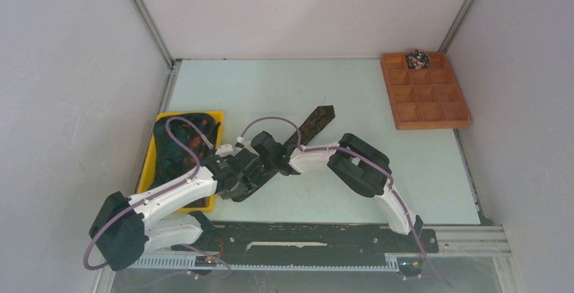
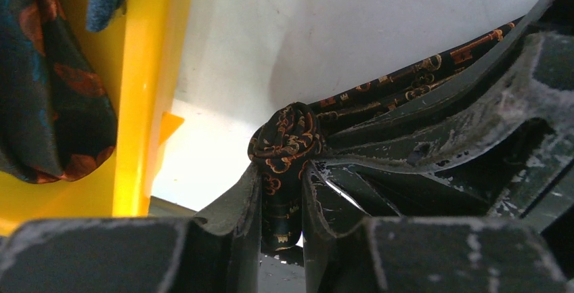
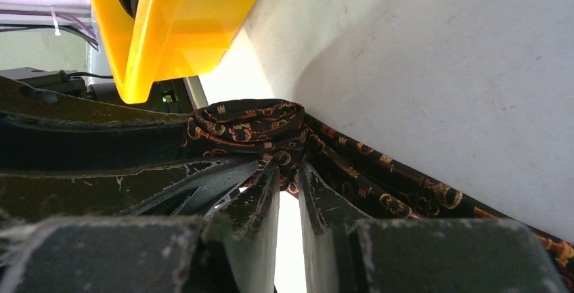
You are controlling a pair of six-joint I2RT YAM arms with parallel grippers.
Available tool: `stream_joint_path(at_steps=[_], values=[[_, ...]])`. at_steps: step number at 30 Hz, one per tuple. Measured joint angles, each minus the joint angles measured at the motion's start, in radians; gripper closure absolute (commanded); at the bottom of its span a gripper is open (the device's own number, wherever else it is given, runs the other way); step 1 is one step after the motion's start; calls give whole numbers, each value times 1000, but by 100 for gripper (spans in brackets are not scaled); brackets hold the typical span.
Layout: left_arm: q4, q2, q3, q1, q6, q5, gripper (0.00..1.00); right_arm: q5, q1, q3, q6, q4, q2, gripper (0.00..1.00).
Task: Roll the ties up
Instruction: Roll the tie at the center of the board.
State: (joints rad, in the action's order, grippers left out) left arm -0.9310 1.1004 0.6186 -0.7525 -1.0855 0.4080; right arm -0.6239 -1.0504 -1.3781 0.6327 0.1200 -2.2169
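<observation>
Both my end effectors meet at one spot: the small coil (image 2: 288,137) begun at the narrow end of the tie (image 1: 313,122). My left end effector (image 2: 281,171) is pressed together on the strip just under that coil. My right end effector (image 3: 288,178) has its tips nearly together, biting the coil's underside from the opposite side.

From the coil the unrolled length runs away from me, slanting to the far right across the worktop (image 1: 420,171). It lies flat, its broad pointed end farthest out. I judge any further rolling has to travel along that line. Neither arm is nearer, since both are on the coil, but my right forearm lies alongside the strip.

The worktop is pale and smooth. The yellow bin (image 1: 144,171), holding other ties (image 2: 40,103), sits just beside my left side, so room there is tight. The wooden tray (image 1: 396,97), with one finished roll (image 1: 417,57), is well apart at the far right
</observation>
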Motion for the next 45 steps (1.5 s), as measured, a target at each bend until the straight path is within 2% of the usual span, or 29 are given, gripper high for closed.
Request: stream_joint_path(at_steps=[6,10,18,23,28,37,43,45], values=[[-56,26,30,0,19,9,100,0,4,-1,3,0,1,79],[-85,68,58,0,34,14,100,41,32,62,5,-6,56,79],[-134,152,116,0,58,38,100,263,179,283,77,-12,301,79],[-162,233,153,0,74,50,100,385,243,379,132,-6,393,78],[-179,302,182,-5,84,53,100,442,257,421,163,-6,428,79],[-202,444,262,-43,96,53,100,456,272,421,174,-6,428,79],[-204,521,291,-53,101,53,93,456,281,429,177,-5,433,80],[-204,536,296,-54,102,53,83,456,285,433,180,-5,434,80]])
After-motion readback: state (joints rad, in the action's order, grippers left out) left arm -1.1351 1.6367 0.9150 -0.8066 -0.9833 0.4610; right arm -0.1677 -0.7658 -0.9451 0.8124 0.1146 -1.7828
